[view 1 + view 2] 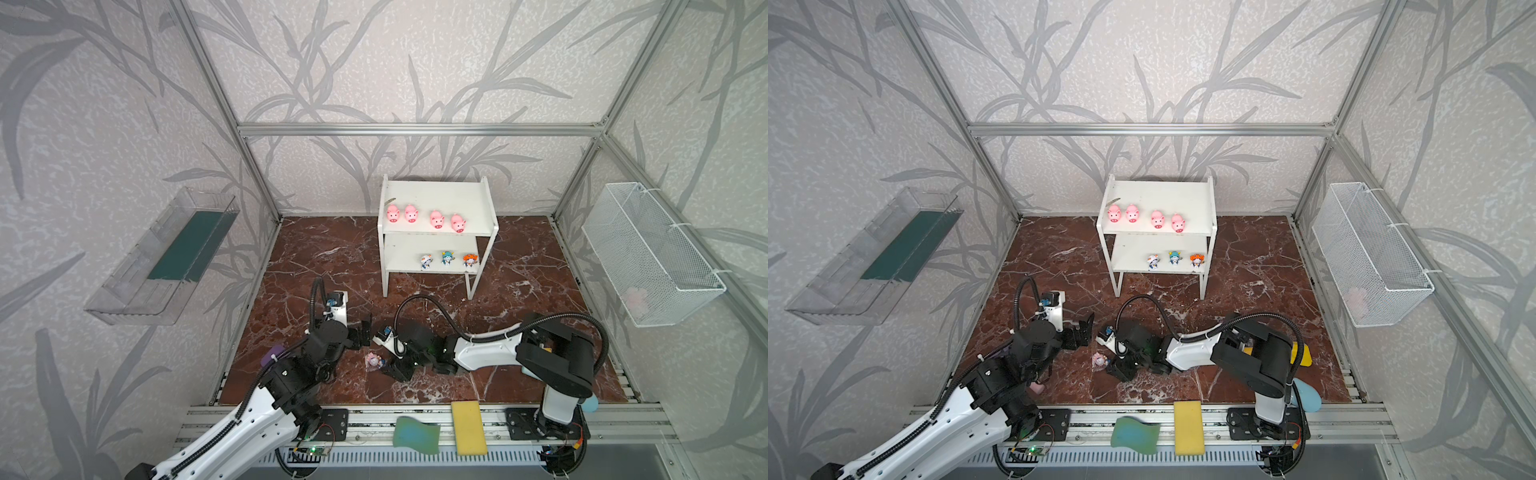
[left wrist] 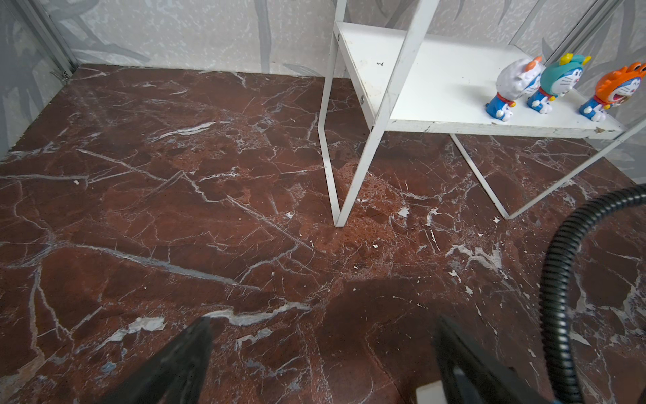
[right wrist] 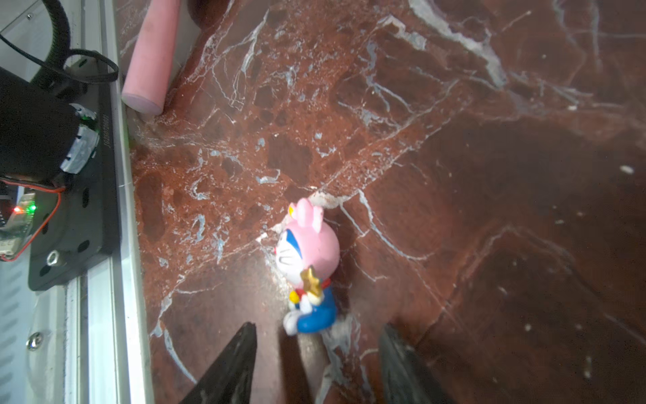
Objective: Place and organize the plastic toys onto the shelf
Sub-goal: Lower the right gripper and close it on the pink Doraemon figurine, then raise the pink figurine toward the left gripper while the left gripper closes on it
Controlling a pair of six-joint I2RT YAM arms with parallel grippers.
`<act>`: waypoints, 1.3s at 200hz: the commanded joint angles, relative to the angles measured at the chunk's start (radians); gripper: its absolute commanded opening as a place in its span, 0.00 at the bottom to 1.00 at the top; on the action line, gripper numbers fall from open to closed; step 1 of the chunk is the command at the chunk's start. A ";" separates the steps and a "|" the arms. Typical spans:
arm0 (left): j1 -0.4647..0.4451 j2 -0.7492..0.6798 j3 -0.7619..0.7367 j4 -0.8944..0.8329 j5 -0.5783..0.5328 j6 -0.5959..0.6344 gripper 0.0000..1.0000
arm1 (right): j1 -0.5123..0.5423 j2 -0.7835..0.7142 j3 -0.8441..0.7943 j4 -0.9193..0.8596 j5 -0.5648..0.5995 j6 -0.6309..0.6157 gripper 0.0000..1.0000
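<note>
Right wrist view alone shows the pink figurine [image 3: 309,266] clearly: it lies on its side on the red-brown marble counter [image 3: 454,175], with a pink rabbit-eared hood, white face, blue body and a gold star at its chest. The right gripper [image 3: 318,332] has its jaws apart, and the toy's feet lie just ahead of the tips, untouched. In both top views the same toy is only a small pink blur near the counter's front edge, a little left of the middle.

The left wrist view shows the shelf [image 2: 437,80] from low down. Three more figurines [image 2: 555,84], white, teal and orange, stand upright in a row by the lower board's front edge. The left gripper [image 2: 325,325] is spread wide and empty over bare counter.

Only the top views show the upper board, where four pink pigs [image 1: 436,219] line the front edge. The wire basket [image 1: 648,249] on the right wall holds something pale pink, too blurred to name. The clear tray [image 1: 137,282] on the left wall holds a dark green strip [image 1: 187,245].
</note>
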 commanded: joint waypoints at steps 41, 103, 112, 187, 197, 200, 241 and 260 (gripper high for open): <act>-0.003 -0.022 -0.002 0.005 -0.023 -0.008 0.99 | 0.043 0.081 0.099 -0.046 0.065 -0.059 0.50; -0.003 -0.024 0.006 -0.008 -0.022 -0.012 0.99 | 0.075 0.085 0.091 -0.046 0.147 -0.059 0.27; -0.003 -0.027 0.005 -0.010 -0.021 -0.012 0.99 | 0.075 0.075 0.082 -0.038 0.151 -0.057 0.24; -0.003 -0.014 0.000 0.023 0.018 -0.006 0.99 | 0.073 -0.051 -0.034 0.046 0.200 -0.024 0.14; -0.002 -0.009 -0.001 0.029 0.030 -0.006 0.99 | 0.071 -0.073 -0.049 0.050 0.221 -0.018 0.06; -0.004 -0.007 -0.001 0.032 0.034 -0.005 0.99 | 0.071 -0.080 -0.054 0.052 0.225 -0.018 0.05; -0.003 0.014 -0.008 0.077 0.104 -0.003 0.99 | 0.068 -0.189 -0.123 0.065 0.302 -0.008 0.02; -0.003 0.023 -0.020 0.106 0.153 -0.007 0.99 | 0.063 -0.235 -0.150 0.063 0.329 -0.008 0.02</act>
